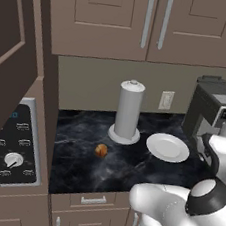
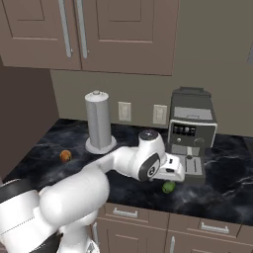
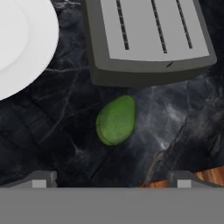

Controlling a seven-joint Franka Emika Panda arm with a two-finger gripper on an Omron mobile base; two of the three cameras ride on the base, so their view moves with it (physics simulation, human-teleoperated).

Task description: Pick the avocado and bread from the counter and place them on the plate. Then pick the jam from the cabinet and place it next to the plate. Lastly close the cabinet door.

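Here we had the gripper (image 3: 111, 177) hanging over the avocado (image 3: 116, 120), its two fingertips (image 3: 41, 179) set wide apart with nothing between them. The avocado lay on the counter (image 3: 52, 127) at its near edge, just in front of the coffee machine (image 2: 191, 133) and close against the machine's drip tray (image 3: 146, 39). In the hand view the plate (image 3: 22, 43) sat a little way off to the avocado's left, bare. The bread (image 1: 101, 150) rested well apart from all this, far to the left on the counter, near the paper-towel holder (image 1: 128, 112).

We judged the step in hand to be the pick of the avocado, with nothing yet on the plate. To do it well we thought the hand should come straight down so that the fruit sat midway between the fingers, closing across its narrow width rather than its length. The tray stood close behind, so we reckoned the far side of the hand needed care not to knock it. A rounded fruit could roll or squirt out, so a low, centred grip seemed safest before lifting toward the plate.
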